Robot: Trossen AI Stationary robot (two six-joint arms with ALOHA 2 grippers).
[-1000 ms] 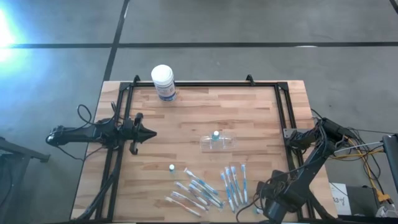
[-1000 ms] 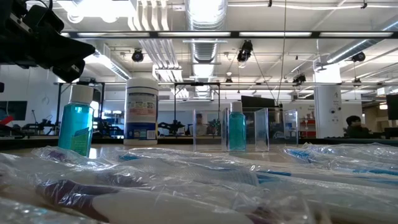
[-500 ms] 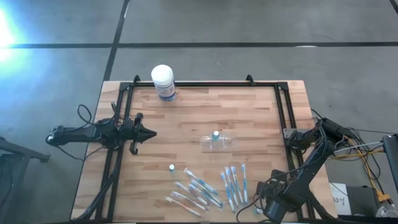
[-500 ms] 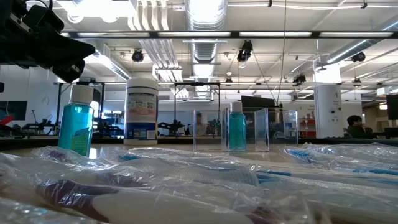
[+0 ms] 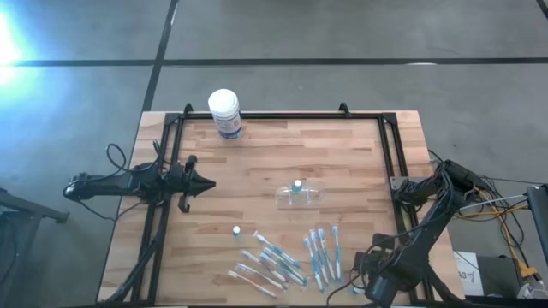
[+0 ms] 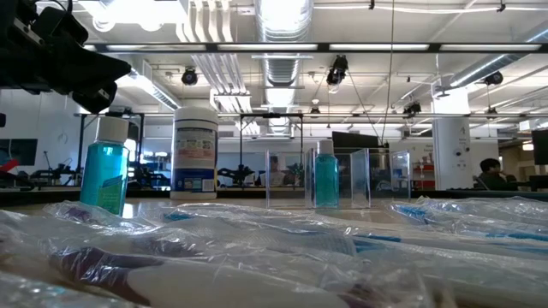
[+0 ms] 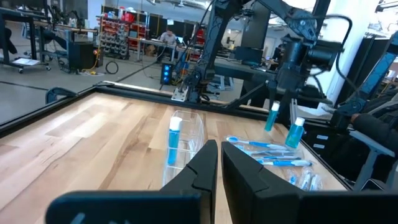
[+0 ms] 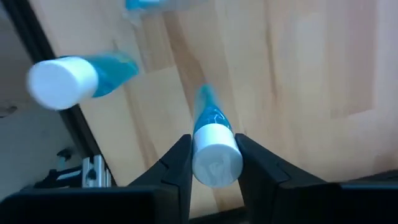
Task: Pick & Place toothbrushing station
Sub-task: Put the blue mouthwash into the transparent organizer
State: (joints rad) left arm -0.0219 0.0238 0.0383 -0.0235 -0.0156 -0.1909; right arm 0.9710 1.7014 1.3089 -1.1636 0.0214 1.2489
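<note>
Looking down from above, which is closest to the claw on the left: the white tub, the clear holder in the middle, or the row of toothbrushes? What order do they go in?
Measured from the left gripper:
1. White tub, at the table's far edge, just right of the gripper.
2. Clear holder, mid-table, with a small blue bottle standing in it.
3. Row of toothbrushes, near the front edge on the right arm's side.
The tub and the holder are fairly close to each other in distance.

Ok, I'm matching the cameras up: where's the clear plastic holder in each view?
High view: clear holder mid-table.
Low view: clear holder right of centre, behind the wrapped toothbrushes.
Left wrist view: clear holder centre.
Right wrist view: not in it.
Shared landmark: the blue bottle standing inside it.
</note>
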